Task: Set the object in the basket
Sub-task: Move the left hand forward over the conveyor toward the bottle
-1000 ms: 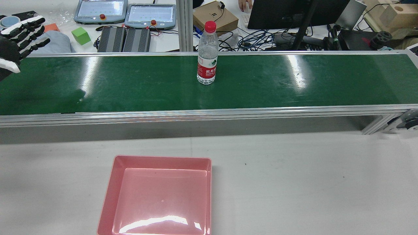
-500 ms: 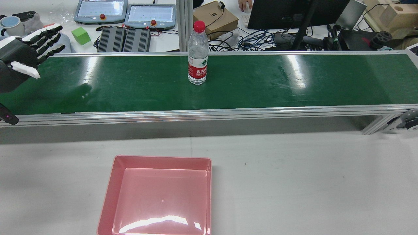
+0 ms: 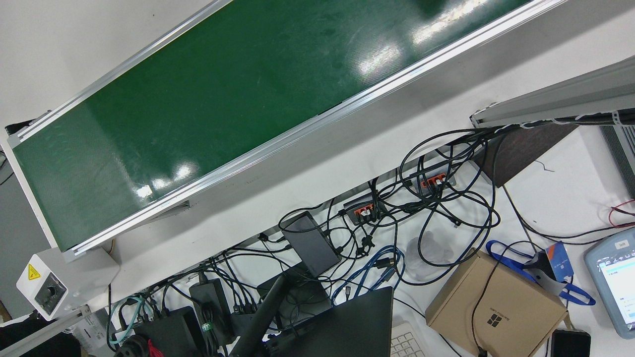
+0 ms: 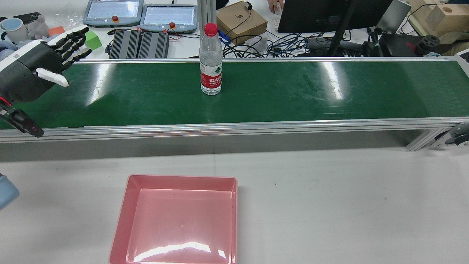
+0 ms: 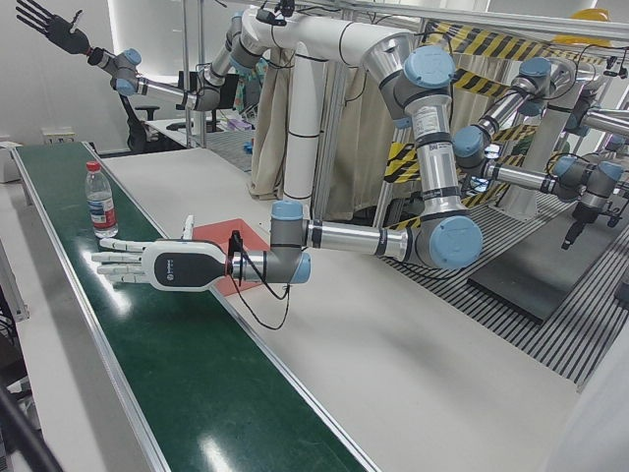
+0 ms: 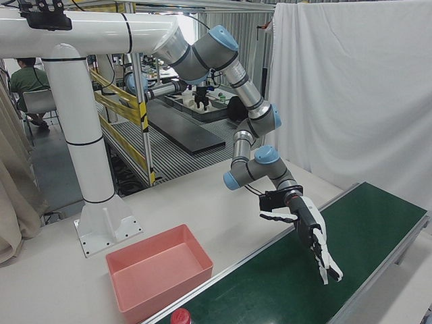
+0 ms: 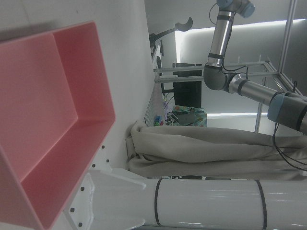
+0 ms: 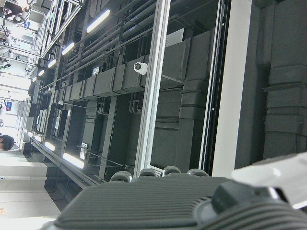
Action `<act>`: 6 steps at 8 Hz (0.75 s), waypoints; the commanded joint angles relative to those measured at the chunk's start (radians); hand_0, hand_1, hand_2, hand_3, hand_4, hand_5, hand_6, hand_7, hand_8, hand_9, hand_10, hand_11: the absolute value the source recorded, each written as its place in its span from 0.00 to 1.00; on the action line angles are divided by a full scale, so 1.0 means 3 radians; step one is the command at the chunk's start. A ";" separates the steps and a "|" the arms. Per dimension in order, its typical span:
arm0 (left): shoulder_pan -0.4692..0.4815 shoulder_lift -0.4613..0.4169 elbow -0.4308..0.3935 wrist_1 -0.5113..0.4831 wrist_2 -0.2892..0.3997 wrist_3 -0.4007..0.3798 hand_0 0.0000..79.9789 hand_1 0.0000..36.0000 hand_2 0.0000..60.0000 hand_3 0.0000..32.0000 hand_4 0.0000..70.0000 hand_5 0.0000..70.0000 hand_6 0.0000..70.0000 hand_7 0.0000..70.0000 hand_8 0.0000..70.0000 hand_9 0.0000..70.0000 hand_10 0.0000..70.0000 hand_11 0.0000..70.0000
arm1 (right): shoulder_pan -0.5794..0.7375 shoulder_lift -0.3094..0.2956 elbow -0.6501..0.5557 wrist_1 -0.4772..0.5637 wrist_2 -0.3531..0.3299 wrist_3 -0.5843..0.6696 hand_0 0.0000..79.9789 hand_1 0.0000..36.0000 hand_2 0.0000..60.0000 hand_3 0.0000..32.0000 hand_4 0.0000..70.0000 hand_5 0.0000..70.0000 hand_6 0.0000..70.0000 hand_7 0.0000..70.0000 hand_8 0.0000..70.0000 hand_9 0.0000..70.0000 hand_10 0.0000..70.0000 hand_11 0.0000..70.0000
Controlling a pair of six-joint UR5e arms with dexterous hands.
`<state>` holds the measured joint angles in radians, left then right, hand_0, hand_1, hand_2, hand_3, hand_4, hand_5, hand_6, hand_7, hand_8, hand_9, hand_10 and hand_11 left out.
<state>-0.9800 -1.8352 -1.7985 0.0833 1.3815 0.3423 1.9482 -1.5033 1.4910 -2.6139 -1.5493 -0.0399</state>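
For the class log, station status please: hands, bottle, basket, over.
Left hand open over belt. Right hand open, raised. Bottle upright on belt; basket empty. Nothing between.

Left arm reaches out level over the belt (image 4: 256, 91). Its left hand (image 4: 33, 73) hangs above the belt's surface, flat, with fingers straight and spread and the thumb out to the side, holding nothing. The wrist is in line with the forearm. Right arm is raised high above the belt's far end. The right hand (image 5: 49, 25) is empty, fingers fanned apart.
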 commanded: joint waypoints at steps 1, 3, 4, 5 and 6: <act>0.0030 -0.0075 0.0038 0.0039 -0.0090 0.0004 0.64 0.20 0.00 0.01 0.11 0.15 0.01 0.00 0.01 0.00 0.07 0.12 | 0.0000 0.0000 0.0000 0.0000 0.0000 0.0000 0.00 0.00 0.00 0.00 0.00 0.00 0.00 0.00 0.00 0.00 0.00 0.00; 0.0035 -0.0156 0.0068 0.0100 -0.0222 0.0091 0.63 0.18 0.00 0.00 0.11 0.15 0.01 0.00 0.01 0.00 0.07 0.12 | 0.0000 0.0000 0.0000 0.0000 0.0000 0.0000 0.00 0.00 0.00 0.00 0.00 0.00 0.00 0.00 0.00 0.00 0.00 0.00; 0.0035 -0.0202 0.0109 0.0116 -0.0233 0.0132 0.63 0.17 0.00 0.01 0.11 0.15 0.01 0.00 0.01 0.00 0.07 0.12 | 0.0000 0.0000 0.0000 0.0000 0.0000 0.0000 0.00 0.00 0.00 0.00 0.00 0.00 0.00 0.00 0.00 0.00 0.00 0.00; 0.0035 -0.0238 0.0140 0.0121 -0.0233 0.0183 0.63 0.17 0.00 0.01 0.11 0.15 0.01 0.00 0.01 0.00 0.07 0.12 | 0.0000 0.0000 0.0000 0.0000 0.0000 0.0000 0.00 0.00 0.00 0.00 0.00 0.00 0.00 0.00 0.00 0.00 0.00 0.00; 0.0040 -0.0254 0.0150 0.0126 -0.0233 0.0285 0.63 0.17 0.00 0.02 0.11 0.15 0.01 0.00 0.01 0.00 0.06 0.11 | 0.0000 0.0000 0.0000 0.0000 0.0000 0.0000 0.00 0.00 0.00 0.00 0.00 0.00 0.00 0.00 0.00 0.00 0.00 0.00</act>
<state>-0.9697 -1.8941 -1.7667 0.1161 1.3161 0.3814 1.9482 -1.5033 1.4910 -2.6139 -1.5493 -0.0399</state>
